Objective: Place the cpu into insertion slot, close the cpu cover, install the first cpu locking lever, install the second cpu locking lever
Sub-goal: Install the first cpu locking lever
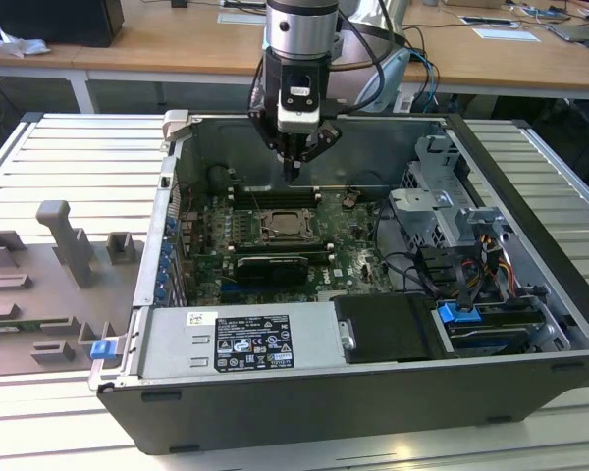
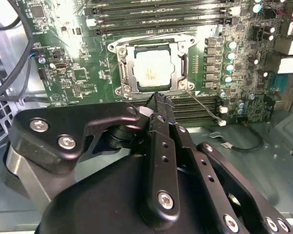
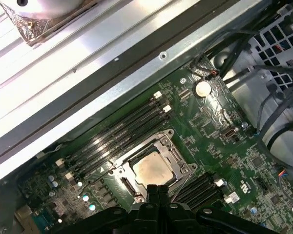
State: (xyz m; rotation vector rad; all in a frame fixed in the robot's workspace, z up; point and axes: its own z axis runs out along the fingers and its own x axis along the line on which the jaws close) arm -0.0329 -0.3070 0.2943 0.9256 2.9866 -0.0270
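Note:
The cpu (image 2: pixel 154 70) lies flat in the insertion slot (image 2: pixel 116 48) on the green board, its pale metal top showing. The cpu cover (image 2: pixel 129 73), a thin metal frame, lies down around it. A thin lever wire (image 2: pixel 202 107) runs out from one socket corner; I cannot tell whether it is latched. My gripper (image 1: pixel 293 173) hangs shut and empty above the board, a little behind the socket in the exterior view. In both wrist views the fingertips (image 3: pixel 158 191) meet just beside the cpu (image 3: pixel 150 170).
The open computer case (image 1: pixel 530 186) has tall walls all round. A power supply box (image 1: pixel 238 341) lies at the front, and a drive cage (image 1: pixel 442 191) with cables stands on the exterior view's right. Memory slots (image 2: pixel 156 10) and a black card (image 1: pixel 272 267) flank the socket.

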